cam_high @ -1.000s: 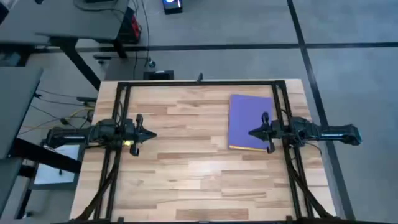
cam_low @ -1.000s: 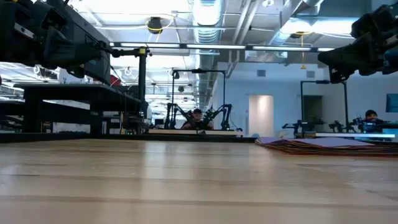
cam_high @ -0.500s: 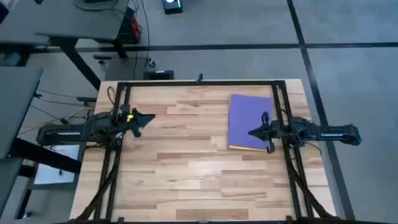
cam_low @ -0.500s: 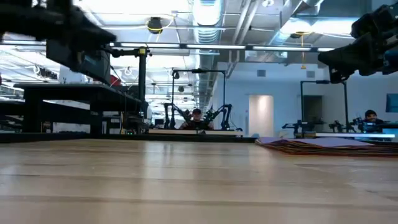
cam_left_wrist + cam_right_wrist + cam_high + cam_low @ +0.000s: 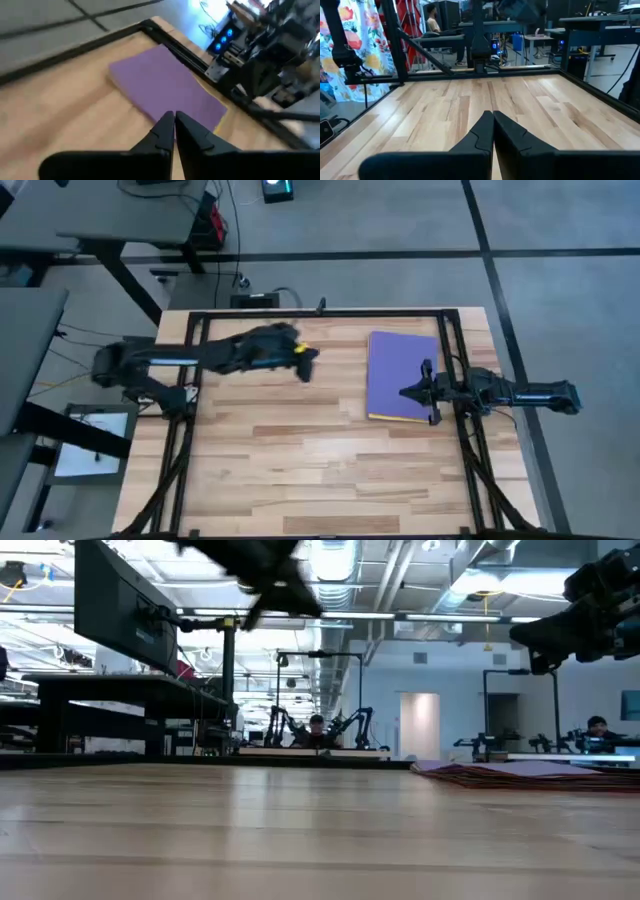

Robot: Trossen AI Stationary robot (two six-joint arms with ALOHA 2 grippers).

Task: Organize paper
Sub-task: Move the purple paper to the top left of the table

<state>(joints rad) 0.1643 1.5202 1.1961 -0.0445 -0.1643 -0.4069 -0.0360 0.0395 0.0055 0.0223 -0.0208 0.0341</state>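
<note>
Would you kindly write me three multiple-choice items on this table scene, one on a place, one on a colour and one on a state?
1. Where does the stack of thin flat paper sheets lie on the wooden table?
A. on the right arm's side
B. at the middle
C. on the left arm's side

2. What colour is the stack's top sheet?
A. orange
B. purple
C. green

3. How are the left gripper's fingers?
A. spread wide
B. clamped on a sheet
C. shut, holding nothing

Answers:
1 A: the high view shows it beside the right gripper.
2 B: the high and left wrist views show purple on top.
3 C: the left wrist view shows the fingers together above bare table.
</note>
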